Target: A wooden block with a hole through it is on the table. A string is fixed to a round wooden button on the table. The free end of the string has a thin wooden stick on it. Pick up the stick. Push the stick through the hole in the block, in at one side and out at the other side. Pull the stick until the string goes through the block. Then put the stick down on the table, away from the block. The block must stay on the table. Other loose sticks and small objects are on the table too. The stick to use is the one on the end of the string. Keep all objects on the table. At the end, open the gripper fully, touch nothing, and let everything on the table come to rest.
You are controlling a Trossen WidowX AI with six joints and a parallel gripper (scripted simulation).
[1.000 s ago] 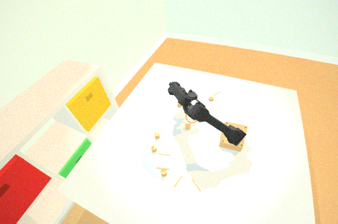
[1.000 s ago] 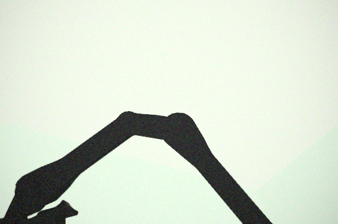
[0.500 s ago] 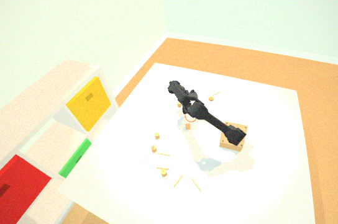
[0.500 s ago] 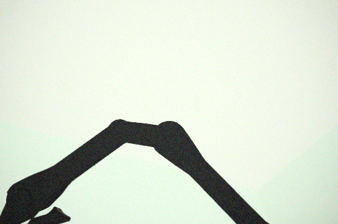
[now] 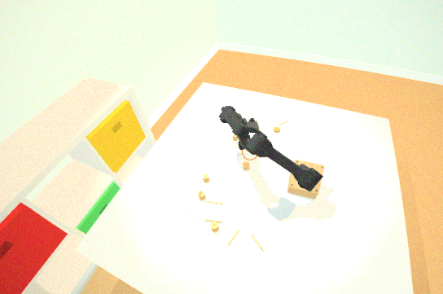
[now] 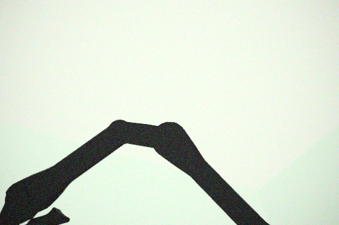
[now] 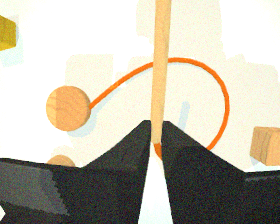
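Observation:
My gripper (image 7: 155,127) is shut on the lower end of the wooden stick (image 7: 160,75), which points up and away in the wrist view. The orange string (image 7: 227,107) (image 5: 250,160) leaves the stick's held end, curves round to the right and back behind the stick. It reaches the round wooden button (image 7: 68,108) on the left. A small wooden block (image 7: 271,146) (image 5: 246,165) stands on the table, right of the fingers in the wrist view. Its hole does not show. In the top view the arm hides the fingertips; the exterior view shows only arm links.
A yellow cube (image 7: 2,33) lies upper left in the wrist view. The top view shows short wooden cylinders (image 5: 205,177) (image 5: 201,195) (image 5: 214,226), a disc (image 5: 277,129) and loose sticks (image 5: 234,238) (image 5: 257,243) on the white table (image 5: 334,255). The arm's base stands on a wooden plate (image 5: 298,191).

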